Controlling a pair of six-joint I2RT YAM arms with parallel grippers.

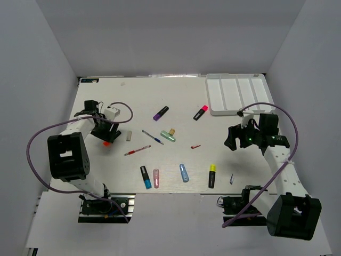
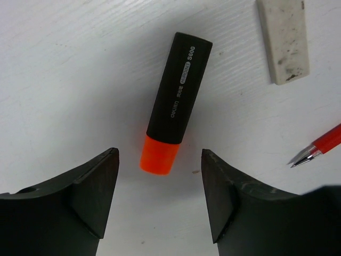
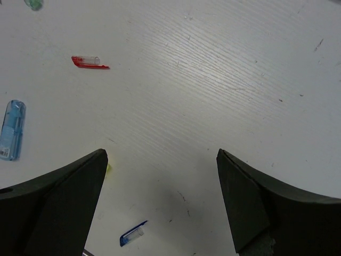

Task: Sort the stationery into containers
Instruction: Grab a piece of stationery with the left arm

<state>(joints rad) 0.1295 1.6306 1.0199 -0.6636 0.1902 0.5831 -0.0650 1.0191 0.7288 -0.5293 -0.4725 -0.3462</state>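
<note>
My left gripper [image 2: 160,194] is open and empty, its jaws just short of the orange cap of a black highlighter [image 2: 173,106] that lies flat on the table; it hovers over it at the left [image 1: 104,134]. My right gripper [image 3: 162,197] is open and empty above bare table, in front of the white divided tray [image 1: 237,93], which looks empty. Between the arms lie a purple-capped highlighter [image 1: 161,113], a pink-capped one [image 1: 200,112], a blue pen [image 1: 152,137], a red pen [image 1: 137,151], a green capsule [image 1: 168,136], a blue-capped highlighter [image 1: 145,177] and a yellow-capped one [image 1: 212,175].
A white eraser [image 2: 283,40] and the red pen's tip [image 2: 318,146] lie right of the orange highlighter. A red pen cap [image 3: 89,62], a blue capsule [image 3: 11,130] and a blue pen cap [image 3: 133,233] lie near my right gripper. A pink capsule [image 1: 156,178] lies at the front.
</note>
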